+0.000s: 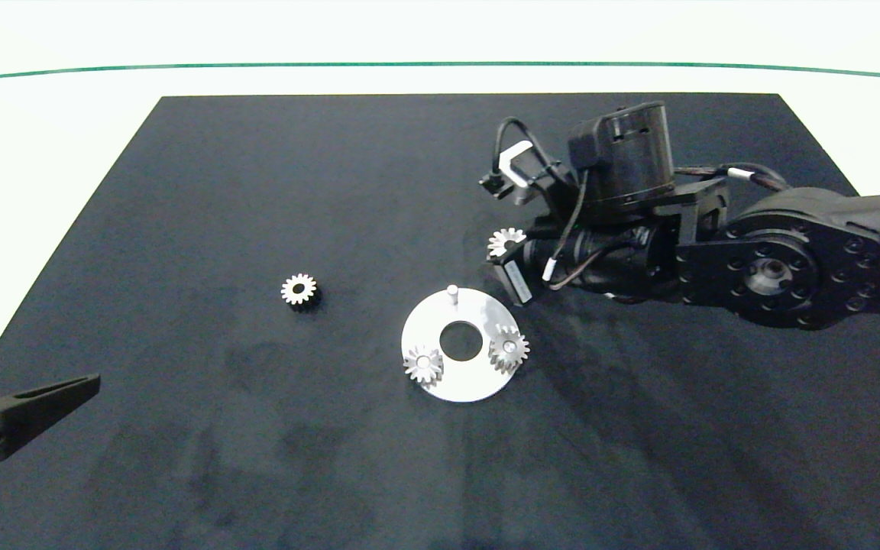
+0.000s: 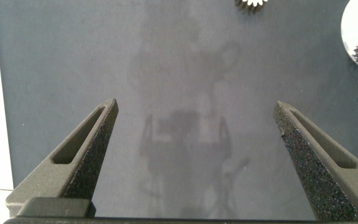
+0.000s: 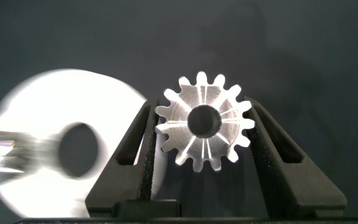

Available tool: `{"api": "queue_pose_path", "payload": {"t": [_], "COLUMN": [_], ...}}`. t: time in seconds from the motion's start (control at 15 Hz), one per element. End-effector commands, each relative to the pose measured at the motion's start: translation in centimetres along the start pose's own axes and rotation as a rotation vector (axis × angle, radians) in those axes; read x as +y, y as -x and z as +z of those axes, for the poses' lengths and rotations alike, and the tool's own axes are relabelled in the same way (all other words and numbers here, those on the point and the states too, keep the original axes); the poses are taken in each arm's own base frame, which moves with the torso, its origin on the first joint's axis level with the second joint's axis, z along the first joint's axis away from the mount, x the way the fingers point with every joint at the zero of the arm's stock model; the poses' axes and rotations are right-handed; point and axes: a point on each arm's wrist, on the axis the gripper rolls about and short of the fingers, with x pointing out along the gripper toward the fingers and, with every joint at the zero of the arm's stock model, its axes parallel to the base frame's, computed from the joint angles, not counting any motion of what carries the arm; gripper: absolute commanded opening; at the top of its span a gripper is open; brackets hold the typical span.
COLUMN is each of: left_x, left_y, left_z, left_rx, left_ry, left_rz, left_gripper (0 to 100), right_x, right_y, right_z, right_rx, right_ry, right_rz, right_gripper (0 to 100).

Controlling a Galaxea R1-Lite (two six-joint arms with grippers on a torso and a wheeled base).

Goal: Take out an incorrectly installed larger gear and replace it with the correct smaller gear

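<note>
While the left gripper (image 2: 194,155) is waiting wide open | right gripper (image 3: 204,134) is squeezing the larger gear (image 3: 204,121) | just beyond the round plate (image 1: 478,386)

I am watching my right arm (image 1: 776,267) showing matte black housings, a round joint plate ringed with screws, a cylindrical motor cap and looping black cables with a white clip; my left gripper (image 2: 194,155) is showing dark, grainy, slotted fingers (image 2: 82,152).
</note>
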Motion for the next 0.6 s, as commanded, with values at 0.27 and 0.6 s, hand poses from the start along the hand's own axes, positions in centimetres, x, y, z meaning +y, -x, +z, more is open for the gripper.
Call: {"api": "queue_pose_path", "payload": {"t": [0.27, 0.6], "left_x": [0.0, 0.0], "left_y": [-0.1, 0.1], "left_z": [-0.2, -0.4], "left_rx": [0.008, 0.007], "left_ry": [0.001, 0.000], "left_rz": [0.009, 0.010], "left_gripper": [100, 100], "right_x": [-4.9, -5.4], "right_y": [2.9, 2.3], "right_z": [-4.4, -7.3], "right_rx": [0.113, 0.135], "right_ry": [-0.117, -0.144], "right_rz": [-0.114, -0.153], "right_gripper": [34, 34]}}
